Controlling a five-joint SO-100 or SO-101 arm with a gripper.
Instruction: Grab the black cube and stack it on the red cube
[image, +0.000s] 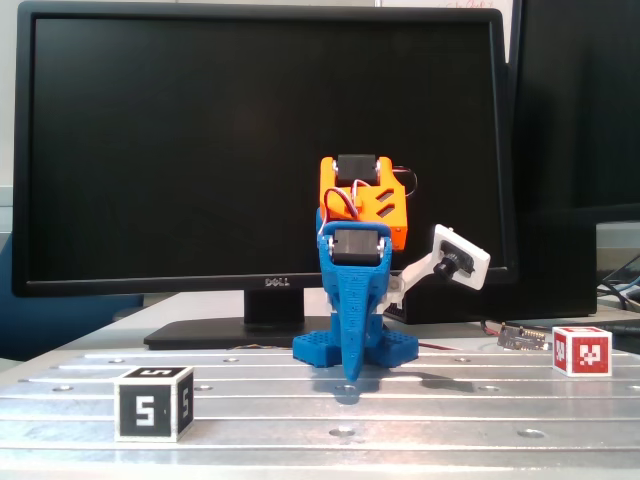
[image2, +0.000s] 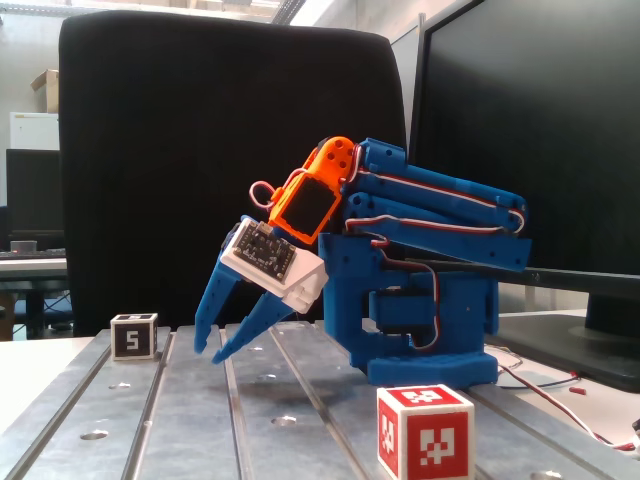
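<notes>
The black cube (image: 153, 403) stood on the metal surface (image: 420, 420), to the left of the gripper (image: 350, 375) in one fixed view, not touching it. The gripper's two blue fingers (image2: 222, 305) were a little apart, empty, tips just above the surface. The red cube (image: 582, 351) stood well apart on the other side.

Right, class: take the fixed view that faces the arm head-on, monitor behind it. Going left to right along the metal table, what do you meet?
The black cube → the blue arm, its gripper pointing down at the table → the white camera mount → a small circuit board → the red cube.
</notes>
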